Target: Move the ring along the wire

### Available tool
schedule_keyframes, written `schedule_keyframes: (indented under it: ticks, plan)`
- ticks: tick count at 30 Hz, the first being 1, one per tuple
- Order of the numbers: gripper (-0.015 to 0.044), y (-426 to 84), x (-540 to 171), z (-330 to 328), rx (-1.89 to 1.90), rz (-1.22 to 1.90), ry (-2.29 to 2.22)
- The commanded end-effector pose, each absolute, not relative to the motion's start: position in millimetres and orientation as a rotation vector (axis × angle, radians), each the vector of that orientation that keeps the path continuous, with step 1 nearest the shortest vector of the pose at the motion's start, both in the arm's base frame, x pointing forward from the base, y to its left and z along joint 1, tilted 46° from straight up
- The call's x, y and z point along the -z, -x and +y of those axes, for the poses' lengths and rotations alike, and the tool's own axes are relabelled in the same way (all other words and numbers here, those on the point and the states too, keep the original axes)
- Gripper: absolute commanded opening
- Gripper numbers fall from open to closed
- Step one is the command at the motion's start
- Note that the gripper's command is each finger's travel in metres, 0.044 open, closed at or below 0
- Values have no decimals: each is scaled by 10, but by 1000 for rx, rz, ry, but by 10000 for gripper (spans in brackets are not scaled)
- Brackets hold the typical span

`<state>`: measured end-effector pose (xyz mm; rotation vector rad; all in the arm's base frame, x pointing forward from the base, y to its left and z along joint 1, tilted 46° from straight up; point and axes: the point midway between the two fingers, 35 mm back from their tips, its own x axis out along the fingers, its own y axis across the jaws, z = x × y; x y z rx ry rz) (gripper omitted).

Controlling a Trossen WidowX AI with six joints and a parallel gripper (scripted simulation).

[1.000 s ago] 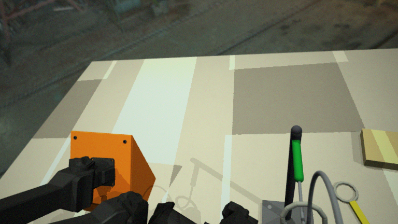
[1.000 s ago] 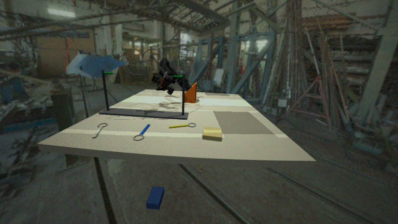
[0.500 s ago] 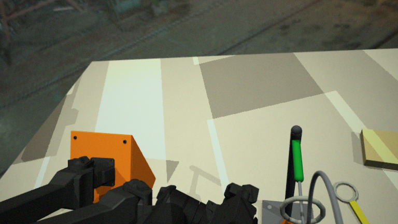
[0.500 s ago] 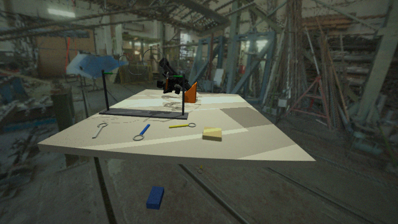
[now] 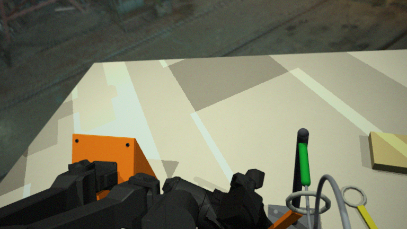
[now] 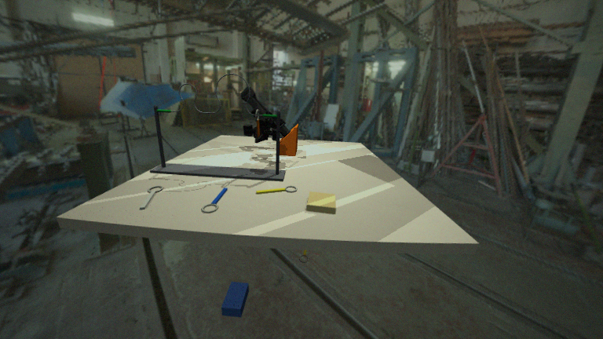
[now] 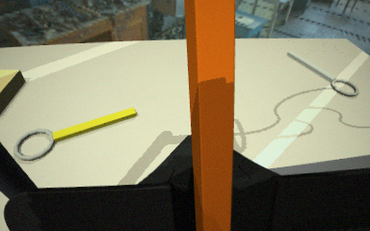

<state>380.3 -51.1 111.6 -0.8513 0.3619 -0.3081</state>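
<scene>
The grey ring (image 5: 318, 211) is around the wire close to the inner end of the green part (image 5: 304, 164) (image 6: 269, 115) by the near post (image 5: 303, 134) (image 6: 277, 144). Thin grey wire shows inside the ring in the top view; whether they touch cannot be told. The gripper (image 7: 213, 168) is shut on the orange handle (image 5: 284, 220) (image 7: 212, 58), which hangs below the ring. The fingers are out of sight in the top view. The other green part (image 6: 163, 111) is by the other post (image 6: 159, 144). The thin grey wire (image 6: 232, 74) curves between them.
The dark base plate (image 6: 213, 173) carries both posts. A yellow-handled ring (image 6: 272, 191) (image 7: 96, 124), a blue-handled ring (image 6: 219, 196), a grey-handled ring (image 6: 148, 199) (image 7: 310, 66) and a yellow block (image 6: 320, 202) (image 5: 390, 154) lie on the table. The orange arm mount (image 5: 103, 154) stands behind.
</scene>
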Motion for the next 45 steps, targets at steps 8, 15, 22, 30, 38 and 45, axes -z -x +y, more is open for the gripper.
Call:
schedule_keyframes:
  ticks: [8, 15, 22, 30, 38, 45]
  plan:
    - [-150, -3801, -1006, -412, 304, 366, 817]
    - [-150, -3802, -951, -359, 303, 366, 812]
    - [-150, -3802, -899, -309, 303, 366, 811]
    - [-150, -3803, -841, -253, 303, 366, 810]
    - [-150, -3803, -783, -196, 302, 366, 810]
    - [-150, -3803, -745, -211, 302, 366, 810]
